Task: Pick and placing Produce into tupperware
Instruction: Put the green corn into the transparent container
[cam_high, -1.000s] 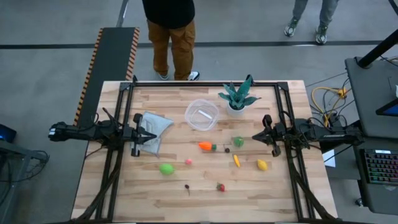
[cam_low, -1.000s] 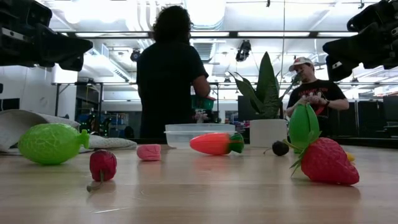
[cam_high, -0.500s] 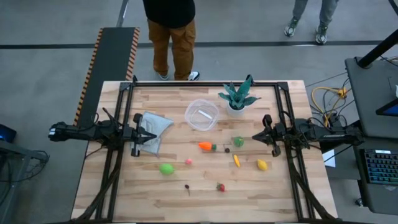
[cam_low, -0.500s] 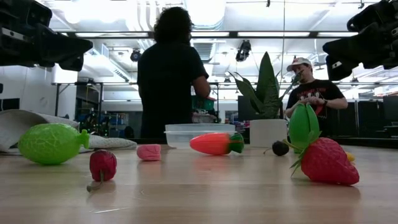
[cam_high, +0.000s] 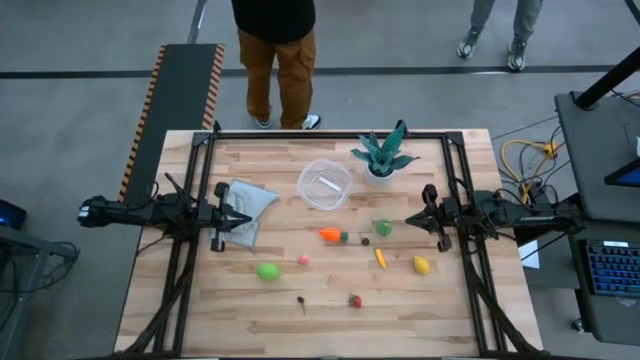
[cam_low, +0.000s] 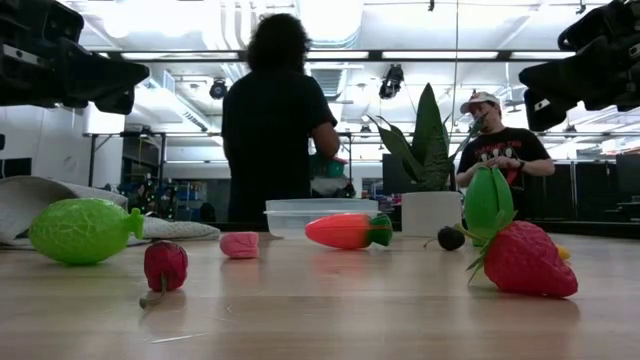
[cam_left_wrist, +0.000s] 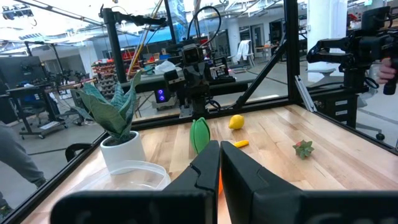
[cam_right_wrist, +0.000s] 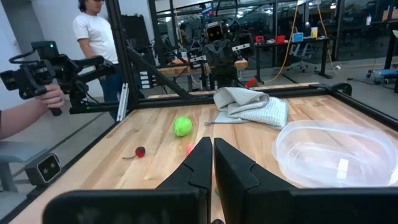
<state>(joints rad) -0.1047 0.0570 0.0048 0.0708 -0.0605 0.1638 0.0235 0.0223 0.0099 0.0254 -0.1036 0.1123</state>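
Left gripper (cam_high: 243, 216): dark two-finger tool at the left side of the table, raised over the cloth; its fingers (cam_left_wrist: 205, 171) are pressed together, holding nothing.
Right gripper (cam_high: 411, 218): dark, at the right side, also raised; fingers (cam_right_wrist: 200, 163) pressed together, holding nothing.
Round clear plastic bowl (cam_high: 324, 184): thin-rimmed, glossy, near the far middle of the table, with no produce inside.
Orange toy carrot (cam_high: 331, 235): smooth, tapered, green-capped, lying just in front of the bowl.
Green lime (cam_high: 267, 270): rounded, bumpy, toward the front left.
Yellow lemon (cam_high: 421, 265): small oval, front right.
Red strawberry (cam_high: 354, 300): dimpled, leafy top, near the front edge.
Pale blue-grey cloth (cam_high: 247, 207): soft, crumpled, left of the bowl.
Teal spiky plant in a white pot (cam_high: 381, 160): stiff pointed leaves, just right of the bowl.
Table (cam_high: 190, 300): light wooden planks inside a black metal frame.
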